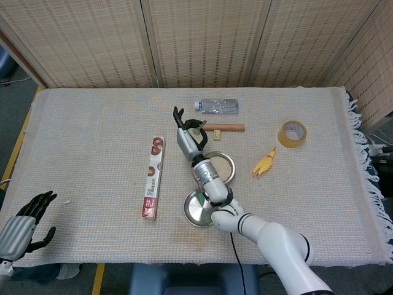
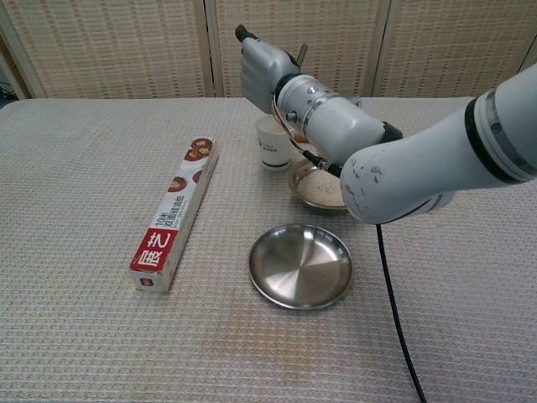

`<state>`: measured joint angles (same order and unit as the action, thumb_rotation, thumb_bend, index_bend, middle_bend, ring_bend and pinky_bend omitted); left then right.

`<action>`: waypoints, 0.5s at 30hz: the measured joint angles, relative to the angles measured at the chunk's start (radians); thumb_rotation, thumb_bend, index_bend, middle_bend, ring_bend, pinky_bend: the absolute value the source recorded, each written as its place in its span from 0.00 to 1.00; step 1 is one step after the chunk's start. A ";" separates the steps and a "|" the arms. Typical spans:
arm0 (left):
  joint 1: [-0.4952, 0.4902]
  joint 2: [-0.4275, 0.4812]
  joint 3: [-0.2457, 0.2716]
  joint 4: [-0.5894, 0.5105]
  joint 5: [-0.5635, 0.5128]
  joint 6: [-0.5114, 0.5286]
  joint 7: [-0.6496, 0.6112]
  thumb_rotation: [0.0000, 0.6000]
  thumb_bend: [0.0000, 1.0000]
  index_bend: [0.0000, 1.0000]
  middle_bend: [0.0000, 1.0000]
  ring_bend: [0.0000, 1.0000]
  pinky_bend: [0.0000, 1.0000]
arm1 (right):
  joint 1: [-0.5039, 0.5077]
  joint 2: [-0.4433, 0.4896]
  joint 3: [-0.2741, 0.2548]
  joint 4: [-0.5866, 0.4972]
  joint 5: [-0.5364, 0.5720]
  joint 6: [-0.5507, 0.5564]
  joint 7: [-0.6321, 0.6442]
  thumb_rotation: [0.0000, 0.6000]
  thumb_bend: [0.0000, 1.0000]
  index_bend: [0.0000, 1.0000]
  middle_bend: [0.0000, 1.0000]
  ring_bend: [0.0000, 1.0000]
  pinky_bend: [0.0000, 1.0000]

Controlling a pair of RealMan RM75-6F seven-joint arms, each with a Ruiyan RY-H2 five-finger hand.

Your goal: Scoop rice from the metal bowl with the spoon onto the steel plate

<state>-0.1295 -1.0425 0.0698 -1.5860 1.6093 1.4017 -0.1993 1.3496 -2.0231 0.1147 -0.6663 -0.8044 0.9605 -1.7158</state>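
Seemed to hold the spoon (image 2: 300,54) in the curled fingers of the right hand (image 2: 264,71), raised above the paper cup (image 2: 270,143), with only a thin handle end showing. Judged light, stiff and smooth, best gripped high on the handle. Found the metal bowl (image 2: 295,180) of loose rice just behind the steel plate (image 2: 299,265), close beside the easily tipped cup.

A cloth-covered tabletop (image 1: 92,135) carries everything. Left of the right robot hand (image 1: 185,136) lies a long foil box (image 1: 153,177); below it a steel plate (image 1: 198,208); beside it a metal bowl (image 1: 225,166) of rice. Farther right lie a wooden stick (image 1: 226,128), a tape roll (image 1: 292,133) and a yellow toy (image 1: 264,163); a bottle (image 1: 217,107) lies beyond.
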 measured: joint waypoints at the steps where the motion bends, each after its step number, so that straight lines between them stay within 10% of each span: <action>1: 0.001 0.001 0.000 0.000 0.000 0.001 -0.001 1.00 0.44 0.00 0.00 0.00 0.18 | -0.003 0.004 0.007 -0.010 -0.002 0.006 0.009 1.00 0.42 0.89 0.56 0.12 0.00; 9: 0.009 0.003 -0.001 0.000 0.003 0.019 -0.004 1.00 0.44 0.00 0.00 0.00 0.18 | -0.084 0.078 0.118 -0.225 -0.024 0.114 0.345 1.00 0.42 0.84 0.56 0.13 0.00; 15: 0.013 0.003 0.000 -0.008 0.009 0.027 0.012 1.00 0.44 0.00 0.00 0.00 0.18 | -0.241 0.240 0.136 -0.633 -0.064 0.163 0.694 1.00 0.42 0.81 0.56 0.13 0.00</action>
<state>-0.1164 -1.0396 0.0697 -1.5943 1.6182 1.4286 -0.1869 1.1091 -1.7830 0.2511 -1.2997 -0.8683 1.1239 -1.0222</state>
